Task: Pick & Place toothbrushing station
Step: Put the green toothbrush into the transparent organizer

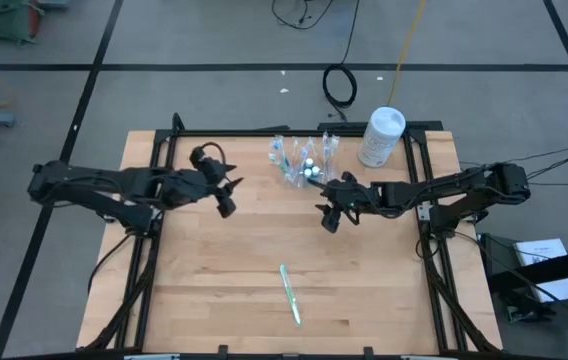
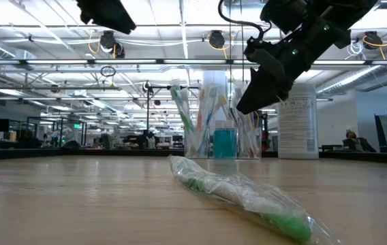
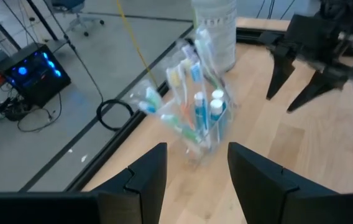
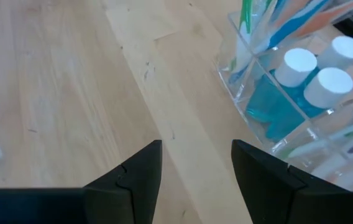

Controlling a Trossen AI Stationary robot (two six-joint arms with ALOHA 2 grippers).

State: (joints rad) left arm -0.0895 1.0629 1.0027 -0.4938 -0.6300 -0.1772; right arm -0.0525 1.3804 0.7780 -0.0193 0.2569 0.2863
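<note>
A clear plastic cup (image 1: 304, 160) stands upright near the table's far edge, holding several toothbrushes and three blue white-capped tubes (image 4: 316, 74). One green toothbrush in a clear wrapper (image 1: 290, 293) lies flat near the table's front edge; the low view shows the wrapped toothbrush (image 2: 241, 194) close up. My left gripper (image 1: 226, 205) hovers open to the left of the cup, and the left wrist view shows the cup (image 3: 198, 118) ahead of its fingers. My right gripper (image 1: 332, 220) hovers open just in front and to the right of the cup. Neither gripper holds anything.
A white round-lidded canister (image 1: 382, 137) stands at the far right, next to the cup. A black frame rail (image 1: 264, 130) runs along the table's far edge. Bare wood (image 1: 214, 270) lies between the grippers and the wrapped toothbrush.
</note>
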